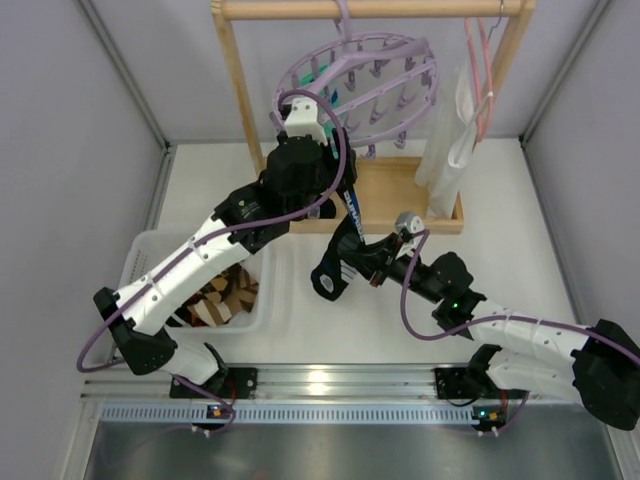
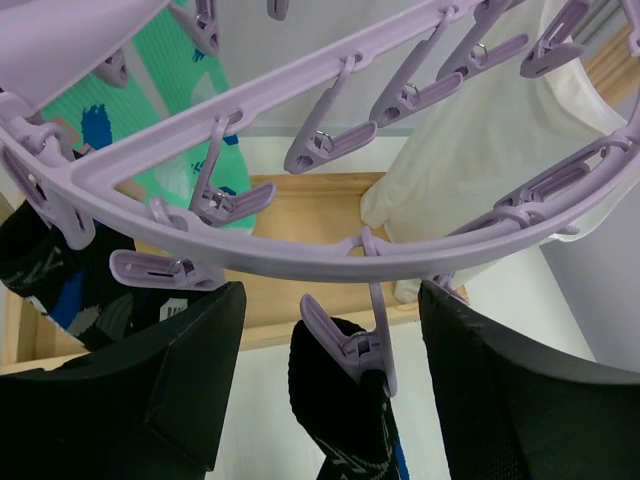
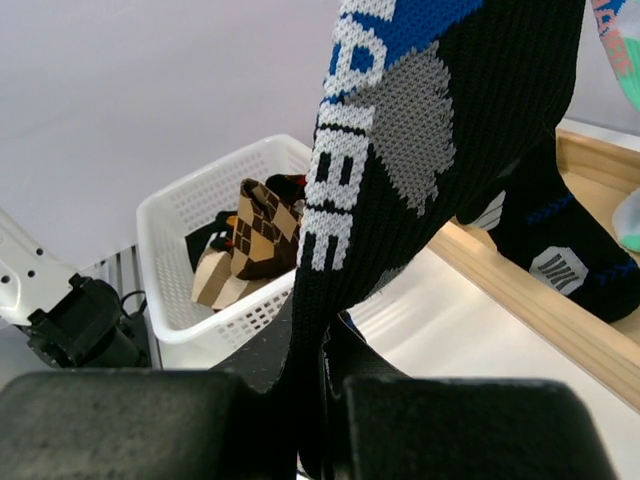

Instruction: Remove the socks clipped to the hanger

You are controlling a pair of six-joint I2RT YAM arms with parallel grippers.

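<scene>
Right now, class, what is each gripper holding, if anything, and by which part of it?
The right gripper is shut on the black sock, around its middle. The left gripper is open and holds nothing.

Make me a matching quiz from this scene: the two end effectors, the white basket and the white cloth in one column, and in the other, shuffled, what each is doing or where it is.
Column one:
1. left end effector
2. right end effector
3. white basket
4. white cloth

Column two:
A. holds brown argyle socks
B. shut on a black sock
C. hangs at the right of the wooden rack
D. open, just under the lavender hanger

Pairs: 1-D, 2-B, 3-A, 4-C.
</scene>
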